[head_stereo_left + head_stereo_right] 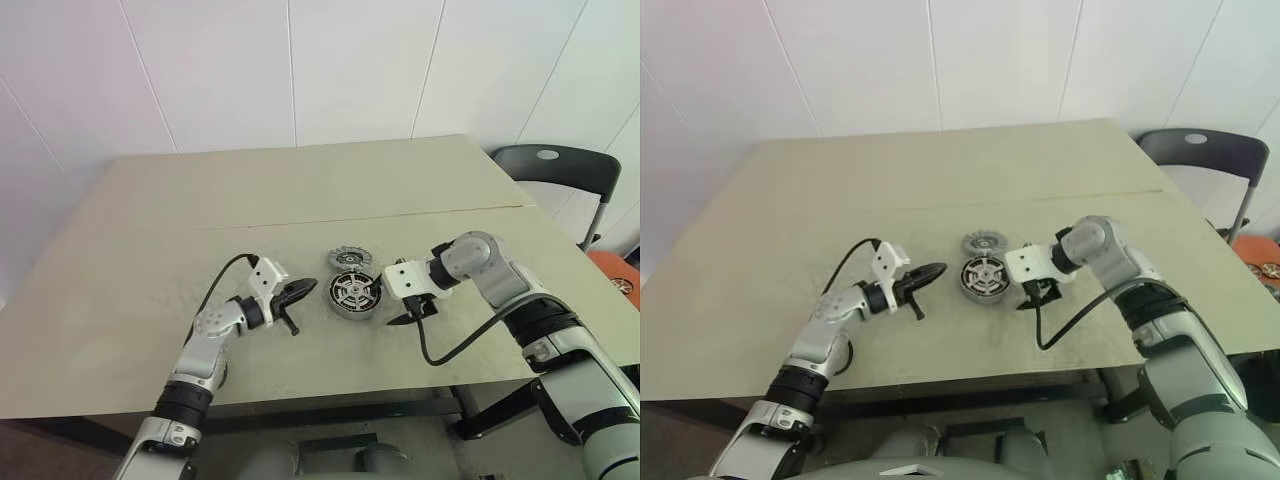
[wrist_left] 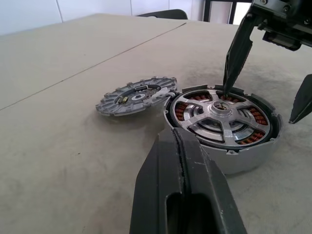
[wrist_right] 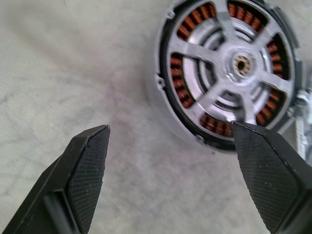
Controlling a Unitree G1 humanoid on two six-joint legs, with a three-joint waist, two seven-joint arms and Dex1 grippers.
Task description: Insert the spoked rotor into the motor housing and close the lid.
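Observation:
The motor housing lies flat mid-table, a silver puck with copper windings. The spoked rotor sits inside it, dark rim and silver spokes facing up. The lid, a light-grey toothed disc, lies just behind the housing with one edge against its rim. My right gripper is open at the housing's right, pointing down. One of its fingers comes down at the housing's rim and the other stands clear beside it. My left gripper is shut and empty, level, a short way left of the housing.
A seam crosses the beige table behind the parts. A grey chair stands past the table's right corner, with an orange object below it. The table's front edge runs close under both arms.

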